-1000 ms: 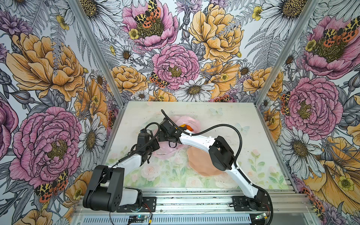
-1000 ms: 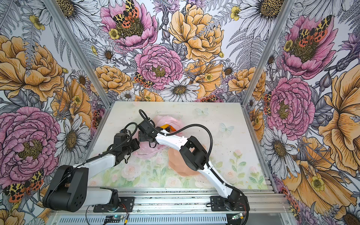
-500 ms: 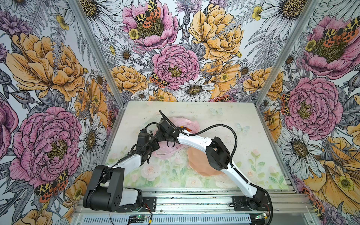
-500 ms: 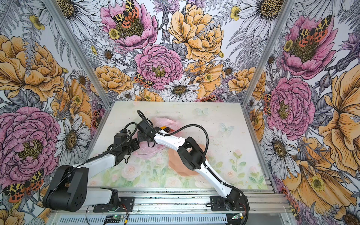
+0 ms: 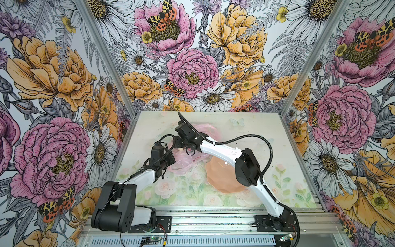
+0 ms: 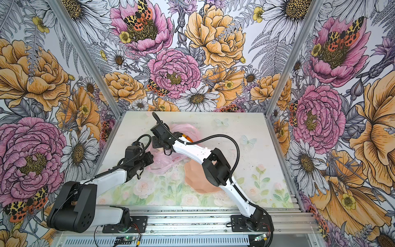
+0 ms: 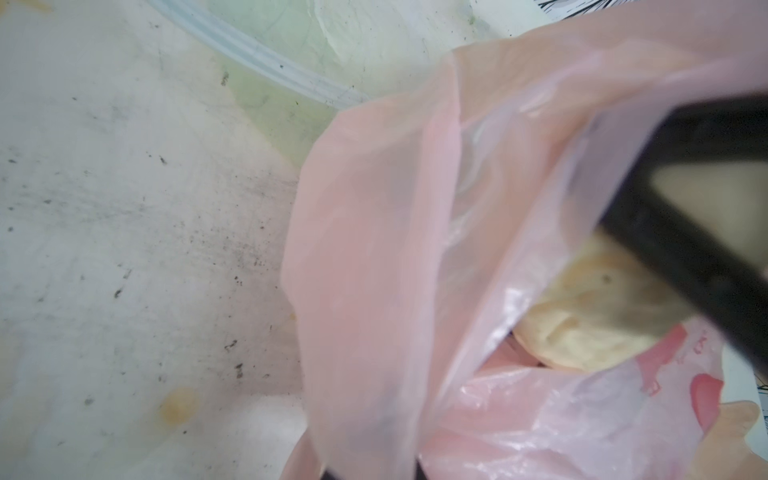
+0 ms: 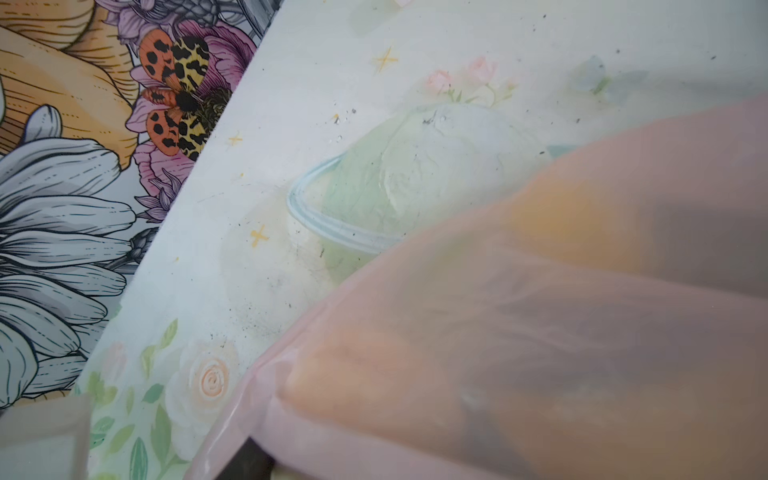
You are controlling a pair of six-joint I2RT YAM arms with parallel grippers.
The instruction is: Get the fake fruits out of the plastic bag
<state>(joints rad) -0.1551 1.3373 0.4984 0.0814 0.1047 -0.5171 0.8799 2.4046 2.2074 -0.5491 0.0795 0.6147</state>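
the plastic bag (image 5: pixel 189 163) lies crumpled on the table (image 5: pixel 277 149), left of centre and reaching toward the far side, its thin pale pink film slack and creased. its mouth gapes in the left wrist view, and inside it sits a cream fruit (image 7: pixel 582 332), pale and dimpled, low in the opening beside red print on the film. in the right wrist view an orange fruit (image 8: pixel 561 220) glows through the film, with darker shapes next to it too blurred to name.

the left gripper (image 5: pixel 172 160) is at the bag's near-left edge, clamped tight on a fold of the film — the pink sheet runs straight out from between its jaws. the right gripper (image 5: pixel 179 147) reaches from the right over the bag and points down into its left part, just beyond the left gripper. one black finger (image 7: pixel 685 249) stands inside the mouth, right above the cream fruit. its jaws are parted, most likely closed on something i cannot make out — the film hides them.

a peach-pink plate (image 5: pixel 222 179) lies just right of the bag's near end, partly under the right arm (image 5: pixel 222 149).
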